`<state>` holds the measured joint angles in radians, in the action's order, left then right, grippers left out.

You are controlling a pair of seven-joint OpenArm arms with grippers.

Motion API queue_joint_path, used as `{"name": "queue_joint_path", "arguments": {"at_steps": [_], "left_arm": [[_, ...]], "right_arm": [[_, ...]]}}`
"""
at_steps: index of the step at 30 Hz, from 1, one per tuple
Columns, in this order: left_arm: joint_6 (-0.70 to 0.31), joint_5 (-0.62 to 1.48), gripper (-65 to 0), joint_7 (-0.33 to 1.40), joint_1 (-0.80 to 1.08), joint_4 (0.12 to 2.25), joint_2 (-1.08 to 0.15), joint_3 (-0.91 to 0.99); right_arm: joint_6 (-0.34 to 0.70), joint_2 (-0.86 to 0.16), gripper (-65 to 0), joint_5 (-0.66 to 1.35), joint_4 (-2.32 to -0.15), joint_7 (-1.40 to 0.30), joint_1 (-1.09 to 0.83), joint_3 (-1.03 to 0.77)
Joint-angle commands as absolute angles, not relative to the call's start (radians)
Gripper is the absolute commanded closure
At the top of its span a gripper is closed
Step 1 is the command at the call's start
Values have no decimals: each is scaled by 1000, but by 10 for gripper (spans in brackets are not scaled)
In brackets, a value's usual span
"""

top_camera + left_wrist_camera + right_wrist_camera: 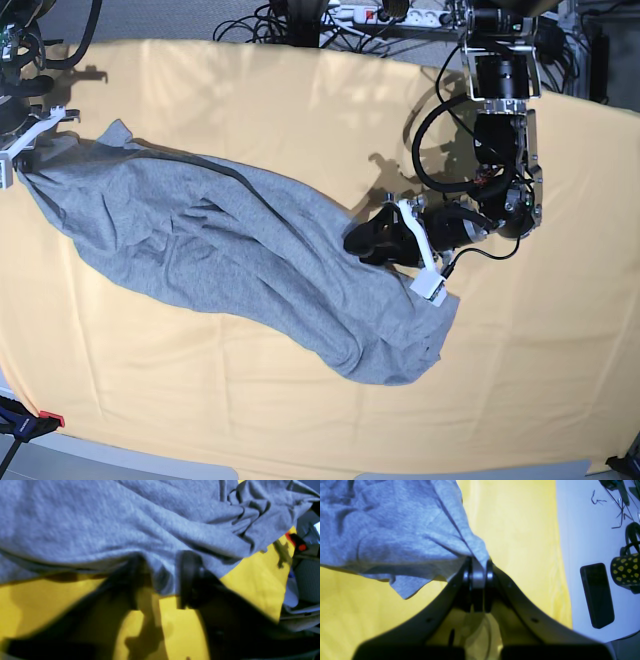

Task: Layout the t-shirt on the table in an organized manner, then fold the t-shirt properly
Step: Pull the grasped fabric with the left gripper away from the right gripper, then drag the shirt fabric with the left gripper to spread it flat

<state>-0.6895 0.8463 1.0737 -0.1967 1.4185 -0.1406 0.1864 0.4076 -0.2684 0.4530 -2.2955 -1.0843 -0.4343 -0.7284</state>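
Your t-shirt [240,255] lies stretched in a long rumpled band across the table [300,110], running from the far left edge down toward the near middle, no lettering showing. Your right gripper [479,566] sits at the far left end of that band, jaws clamped tight on a pinch of grey fabric. Your left gripper [162,580] is at the other end, on the right side of the shirt, with its fingers [188,577] still partly open at the edge of the fabric; the wrist view is blurred, but it is not gripping the shirt.
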Motion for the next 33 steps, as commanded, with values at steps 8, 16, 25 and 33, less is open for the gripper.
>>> {"name": "queue_joint_path", "arguments": {"at_steps": [8, 16, 25, 33], "left_arm": [[-651, 867, -349, 1108, -219, 1435, -154, 191], [-533, 766, -494, 1123, -216, 1435, -155, 268], [-512, 751, -494, 1012, -157, 1435, -147, 211], [-530, 714, -493, 937, -187, 1435, -146, 31]], "right_arm": [[417, -283, 0, 456, -2310, -1066, -432, -736], [420, -283, 0, 456, -2310, -1066, -432, -736], [419, -283, 0, 456, -2310, -1063, -432, -736], [419, -283, 0, 456, -2310, -1066, -432, -736]]}}
